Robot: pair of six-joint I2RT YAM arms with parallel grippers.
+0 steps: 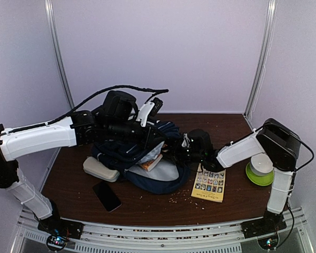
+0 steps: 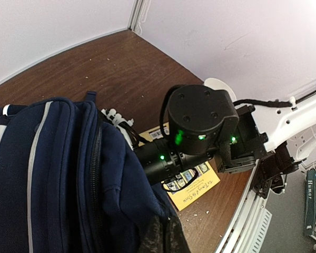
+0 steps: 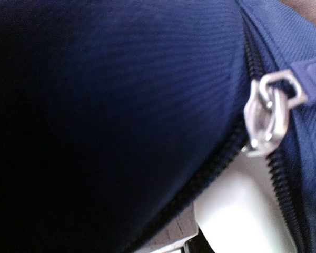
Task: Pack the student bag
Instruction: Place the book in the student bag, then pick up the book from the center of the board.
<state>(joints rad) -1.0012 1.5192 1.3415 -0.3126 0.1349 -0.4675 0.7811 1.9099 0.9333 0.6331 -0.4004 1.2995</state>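
Observation:
The student bag (image 1: 147,184), navy with thin pale stripes, lies open in the middle of the table, and a book (image 1: 151,162) shows in its mouth. My left gripper (image 1: 147,136) reaches in from the left and is shut on the bag's upper fabric, holding it raised. In the left wrist view the bag (image 2: 58,174) fills the left side and drapes over the jaws. My right gripper (image 1: 183,152) is at the bag's right rim, closed on the fabric. In the right wrist view navy cloth (image 3: 105,105) fills the frame, with a metal zipper pull (image 3: 268,116) and a smooth white surface showing through the open zipper.
A beige pouch (image 1: 100,168) lies against the bag's left side, with a black phone (image 1: 106,196) in front of it. A yellow booklet (image 1: 209,183) lies right of the bag, under the right arm. A green and white round object (image 1: 259,169) sits at far right. Crumbs dot the table's front.

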